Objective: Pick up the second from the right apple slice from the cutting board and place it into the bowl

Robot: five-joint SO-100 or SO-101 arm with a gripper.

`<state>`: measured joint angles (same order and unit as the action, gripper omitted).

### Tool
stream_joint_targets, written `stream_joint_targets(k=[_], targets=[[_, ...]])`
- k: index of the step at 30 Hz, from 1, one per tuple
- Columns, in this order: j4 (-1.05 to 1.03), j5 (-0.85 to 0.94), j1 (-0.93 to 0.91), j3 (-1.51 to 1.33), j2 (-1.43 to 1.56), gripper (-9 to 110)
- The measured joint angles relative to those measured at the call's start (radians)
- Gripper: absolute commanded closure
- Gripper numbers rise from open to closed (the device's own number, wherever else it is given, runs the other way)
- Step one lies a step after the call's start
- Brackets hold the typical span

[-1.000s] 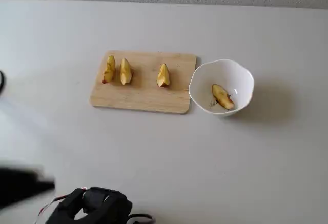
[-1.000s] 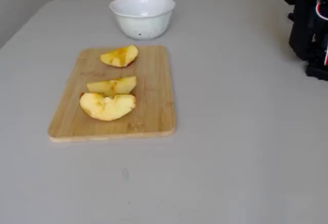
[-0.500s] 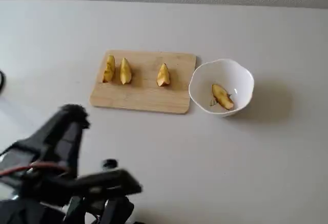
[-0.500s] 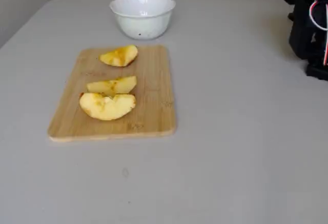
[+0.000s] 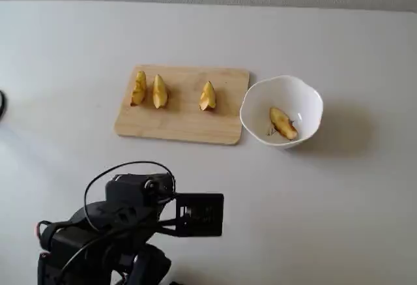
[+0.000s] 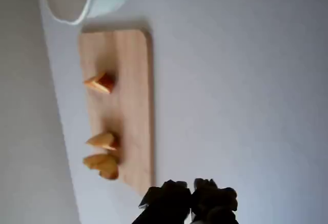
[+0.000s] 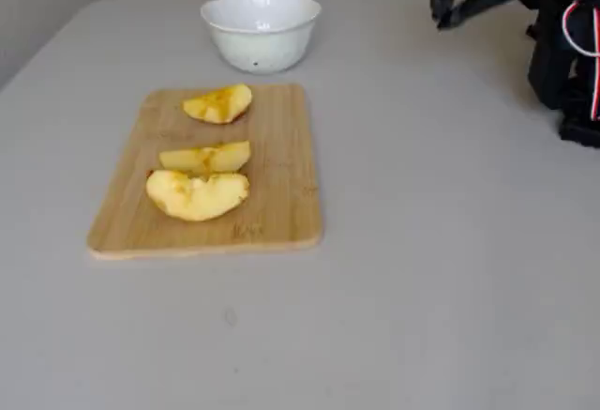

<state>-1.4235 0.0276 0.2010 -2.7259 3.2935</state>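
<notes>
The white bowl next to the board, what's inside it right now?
In a fixed view, the glossy white wavy-rimmed bowl holds one pale-yellow apple wedge with browned edges, lying on the bottom. It partly covers a small dark motif. In the other views the bowl's wall hides the inside.

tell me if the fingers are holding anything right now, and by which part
Nothing is held. The gripper is empty and away from the cutting board; the apple slice lies in the bowl.

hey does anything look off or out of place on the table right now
Nothing is spilled or damaged. One apple slice lies inside the bowl, and three slices sit on the cutting board with an uneven gap between them. The claw is away from the board.
</notes>
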Motion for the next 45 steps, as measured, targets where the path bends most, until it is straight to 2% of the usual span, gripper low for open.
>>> stream_joint_targets(k=[12,45], targets=[[0.098,0.005,0.092,-0.204,0.000,101],[0.101,0.005,0.092,-0.213,0.000,101]])
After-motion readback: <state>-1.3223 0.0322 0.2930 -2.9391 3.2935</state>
